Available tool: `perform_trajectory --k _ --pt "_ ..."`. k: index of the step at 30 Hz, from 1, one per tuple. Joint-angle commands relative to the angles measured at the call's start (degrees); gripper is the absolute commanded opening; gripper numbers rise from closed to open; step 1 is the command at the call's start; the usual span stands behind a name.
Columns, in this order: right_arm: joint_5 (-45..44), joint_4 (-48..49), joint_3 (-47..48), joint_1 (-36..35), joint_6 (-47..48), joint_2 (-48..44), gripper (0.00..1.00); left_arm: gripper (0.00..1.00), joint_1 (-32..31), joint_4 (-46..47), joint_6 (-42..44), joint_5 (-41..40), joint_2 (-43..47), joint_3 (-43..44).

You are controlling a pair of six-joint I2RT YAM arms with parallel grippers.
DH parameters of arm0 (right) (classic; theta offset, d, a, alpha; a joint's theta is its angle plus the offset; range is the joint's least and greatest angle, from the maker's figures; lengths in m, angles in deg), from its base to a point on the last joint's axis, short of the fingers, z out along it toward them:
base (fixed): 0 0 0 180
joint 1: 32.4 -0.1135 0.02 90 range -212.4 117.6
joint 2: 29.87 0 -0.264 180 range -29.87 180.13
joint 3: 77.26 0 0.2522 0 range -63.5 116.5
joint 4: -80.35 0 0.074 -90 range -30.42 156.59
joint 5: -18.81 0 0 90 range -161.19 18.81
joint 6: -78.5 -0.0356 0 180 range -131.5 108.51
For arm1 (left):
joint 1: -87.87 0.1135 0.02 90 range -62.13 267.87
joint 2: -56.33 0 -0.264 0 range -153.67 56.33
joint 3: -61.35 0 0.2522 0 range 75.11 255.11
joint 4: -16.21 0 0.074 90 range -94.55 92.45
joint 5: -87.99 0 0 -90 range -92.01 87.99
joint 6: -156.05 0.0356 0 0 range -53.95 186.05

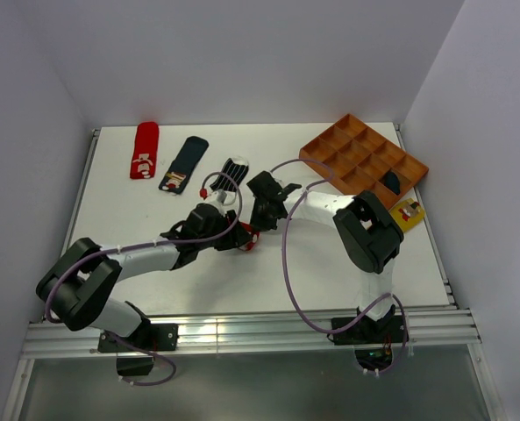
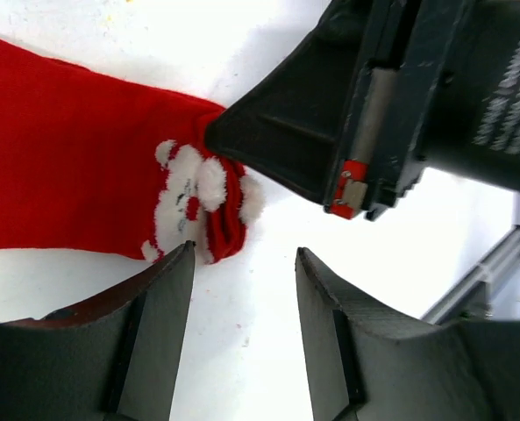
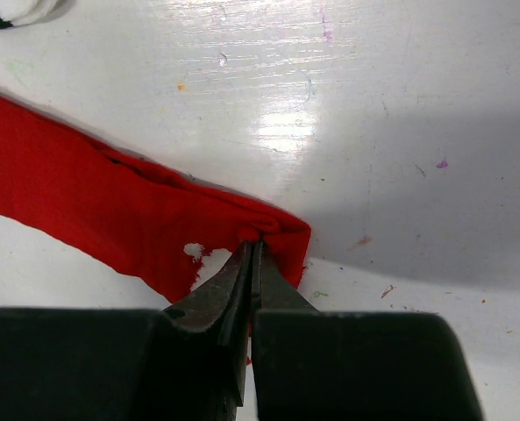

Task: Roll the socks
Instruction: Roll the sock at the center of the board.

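Note:
A red sock with white marks [image 2: 75, 167] lies flat on the white table [image 2: 268, 351]. My right gripper [image 3: 255, 244] is shut on its end, pinching a fold of the red fabric [image 3: 110, 197]. My left gripper [image 2: 245, 254] stands open just beside that same end, with bare table between its fingers and nothing held. From above, both grippers meet at mid-table over a bit of red sock [image 1: 247, 239], the left gripper [image 1: 235, 235] coming from the left and the right gripper [image 1: 254, 228] from above. Most of that sock is hidden under them.
At the back left lie a second red sock [image 1: 144, 149], a navy sock with a patch [image 1: 182, 165] and a black-and-white striped sock [image 1: 233, 171]. An orange divided tray [image 1: 365, 153] stands back right, a dark sock [image 1: 391, 181] in one compartment. A yellow sock [image 1: 409, 213] lies beside it.

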Motion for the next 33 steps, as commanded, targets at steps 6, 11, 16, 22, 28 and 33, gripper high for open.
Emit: perform_trajectory --k 6,11,16,22,28,33 --pt "-2.42 -2.04 0.37 -0.58 0.11 3.89 0.03 0.49 -4.99 -2.57 6.76 -10.63 -4.38 5.42" --pt "-2.07 -1.69 0.37 -0.58 0.19 4.07 0.03 0.4 -5.69 -2.83 6.94 -11.25 -7.19 7.18" --pt "-2.07 -1.6 0.28 -0.66 0.19 3.98 0.03 0.25 -5.69 -4.5 5.01 -12.56 -9.56 7.79" --pt "-1.37 -0.73 -0.33 -0.66 0.28 2.67 0.03 0.01 -4.03 -7.67 0.97 -12.31 -11.15 7.18" --pt "3.02 6.74 -4.46 -0.58 0.72 -2.51 0.08 0.0 -0.95 -6.35 -2.37 -7.74 -11.24 4.11" --pt "3.99 12.98 -8.85 -0.4 0.81 -6.74 0.11 0.0 0.11 -5.03 -3.43 -5.38 -11.59 2.79"
